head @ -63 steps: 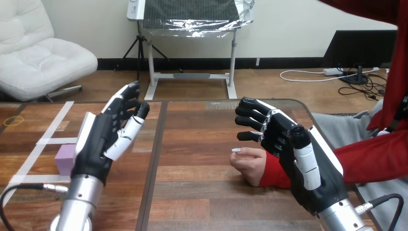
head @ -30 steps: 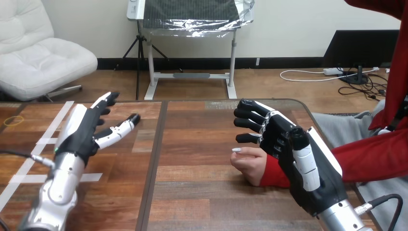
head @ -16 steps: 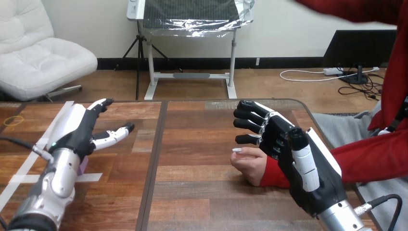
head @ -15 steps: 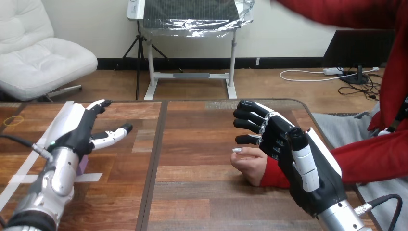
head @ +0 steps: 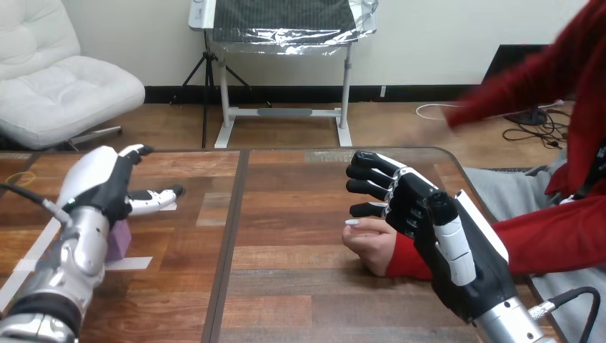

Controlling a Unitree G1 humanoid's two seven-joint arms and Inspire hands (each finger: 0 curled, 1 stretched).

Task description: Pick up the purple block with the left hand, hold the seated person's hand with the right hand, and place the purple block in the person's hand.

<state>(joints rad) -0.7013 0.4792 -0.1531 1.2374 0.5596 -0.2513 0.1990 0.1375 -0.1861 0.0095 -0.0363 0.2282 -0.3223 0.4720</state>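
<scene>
Left robot hand (head: 100,187) open, purple block (head: 118,241) not grasped yet
Fingers straight, thumb out, palm near the left edge of the tabletop (head: 286,286). The block sits on the tabletop under the wrist, nearer the robot than the fingertips and half hidden by the forearm. Risk: closing from here likely grabs air or knocks the block, since the fingers overshoot it. Right robot hand (head: 418,211), fingers loosely bent, hangs over the person's hand (head: 370,243) toward the right edge; no wrap visible.

Block (head: 118,241) left on table (head: 286,286), person's hand (head: 368,244) right
</scene>
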